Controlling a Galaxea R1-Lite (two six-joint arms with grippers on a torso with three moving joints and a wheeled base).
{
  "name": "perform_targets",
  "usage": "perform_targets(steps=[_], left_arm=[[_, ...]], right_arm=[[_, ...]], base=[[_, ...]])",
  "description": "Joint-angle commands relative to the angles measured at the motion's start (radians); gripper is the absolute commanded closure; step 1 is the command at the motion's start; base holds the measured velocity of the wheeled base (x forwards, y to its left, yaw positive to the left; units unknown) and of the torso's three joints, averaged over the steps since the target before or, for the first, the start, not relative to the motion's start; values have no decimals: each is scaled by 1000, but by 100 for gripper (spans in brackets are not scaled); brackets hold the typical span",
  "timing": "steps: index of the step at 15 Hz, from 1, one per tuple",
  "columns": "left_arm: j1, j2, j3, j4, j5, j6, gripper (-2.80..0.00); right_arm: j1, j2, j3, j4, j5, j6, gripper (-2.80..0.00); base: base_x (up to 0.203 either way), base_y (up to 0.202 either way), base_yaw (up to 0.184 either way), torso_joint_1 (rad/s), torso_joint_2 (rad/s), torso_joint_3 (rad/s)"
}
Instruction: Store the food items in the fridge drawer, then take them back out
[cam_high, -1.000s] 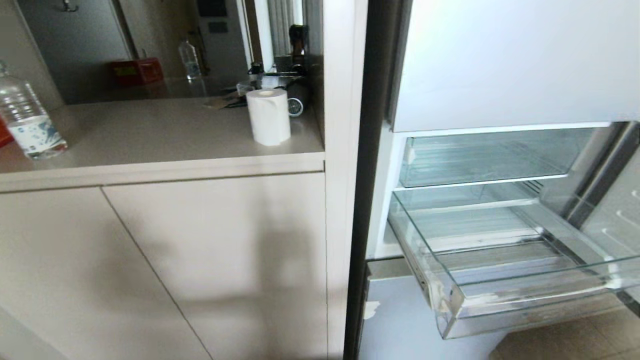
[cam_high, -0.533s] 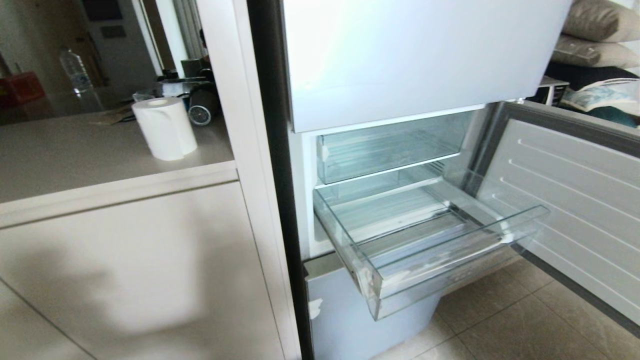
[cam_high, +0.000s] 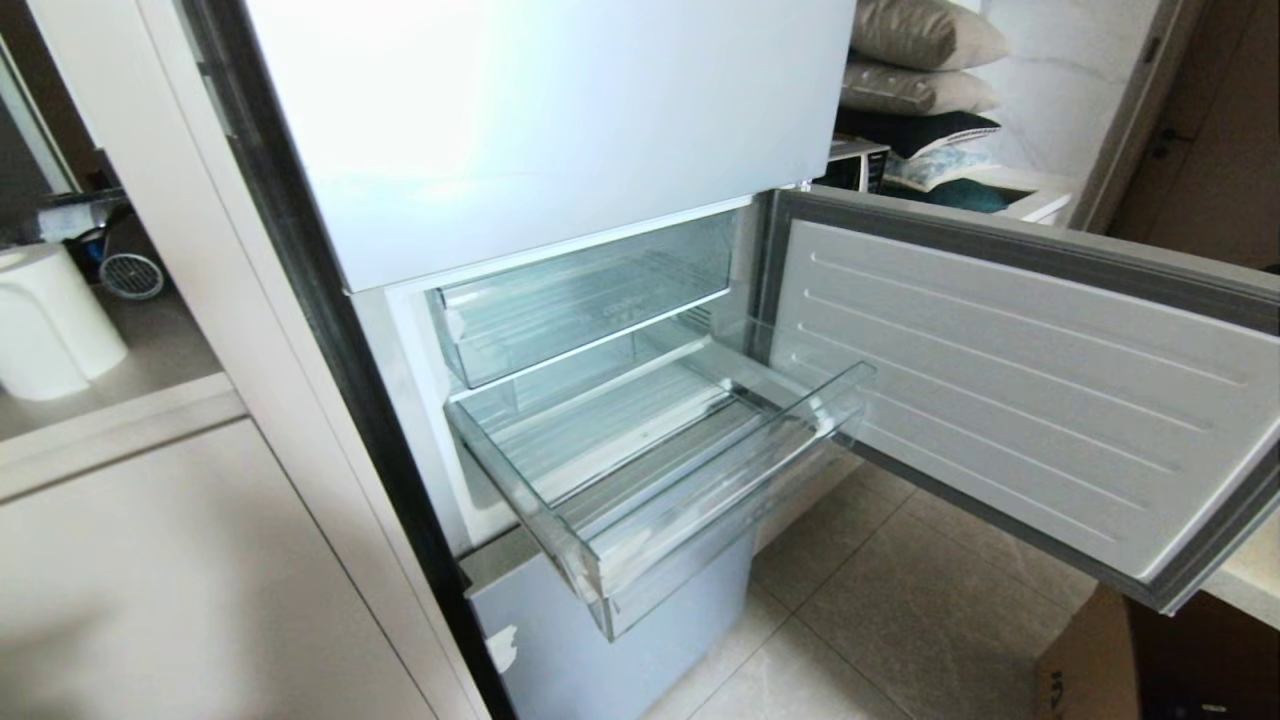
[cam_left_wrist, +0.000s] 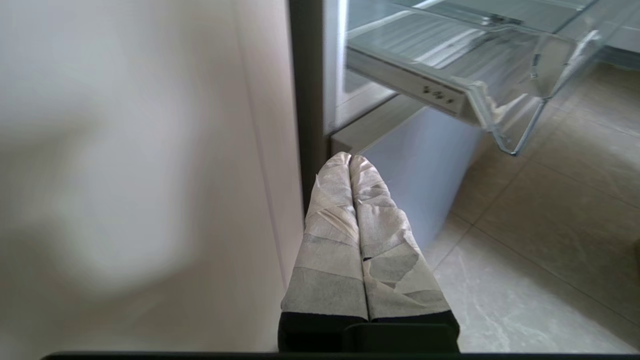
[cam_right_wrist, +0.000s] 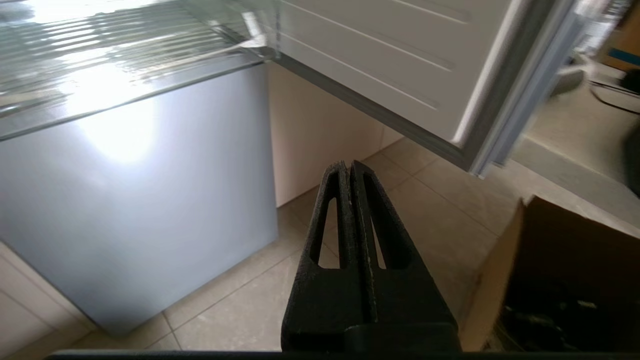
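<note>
Now we face the open fridge squarely; a second ago the left half of our head view was filled by the cabinet front and the counter (cam_high: 110, 400) beside it, so the whole picture has swung as our base turned, and the things themselves have not moved. We judge this as lining up on the fridge, with nothing stored yet.

Nearest to us, both arms hang low and idle. Our left end effector (cam_left_wrist: 350, 159), its fingers wrapped in pale tape, is pressed closed and empty, pointing forward beside the dark edge of the fridge. Our right end effector (cam_right_wrist: 348, 165), bare black, is likewise closed on nothing, above the tiled floor (cam_right_wrist: 440, 210), with a cardboard box (cam_right_wrist: 550, 250) near it.

Next comes the fridge drawer (cam_high: 700, 500), the deep clear bin with a ribbed floor and stepped front lip. It is pulled well out and holds nothing. Above it a shallower clear bin (cam_high: 590, 300) sits pushed in, also empty.

To the right, the fridge door (cam_high: 1010, 390) stands swung wide, its inner face toward us; it and the box narrow the room for our right arm. At the left, a white paper roll (cam_high: 50, 320) stands on the counter near its front edge.

Farthest back, cushions (cam_high: 920, 60) are stacked behind the door. We see no food items in any view, so they must be found first.
</note>
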Motion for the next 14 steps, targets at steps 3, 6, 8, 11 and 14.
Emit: perform_targets(steps=[3, 6, 8, 11, 14], left_arm=[[0, 1, 0, 0, 1, 0, 0], [0, 1, 0, 0, 1, 0, 0], [0, 1, 0, 0, 1, 0, 0], [0, 1, 0, 0, 1, 0, 0], [0, 1, 0, 0, 1, 0, 0]], right_arm=[[0, 1, -31, 7, -3, -12, 0], [-4, 116, -257, 105, -54, 69, 0], [-58, 278, -348, 148, -91, 146, 0], [-349, 530, -372, 119, -82, 205, 0], [-660, 736, -346, -31, 52, 234, 0]], base=[[-3, 4, -34, 1, 1, 1], [0, 0, 0, 0, 0, 0], [0, 0, 0, 0, 0, 0], [0, 0, 0, 0, 0, 0], [0, 0, 0, 0, 0, 0]])
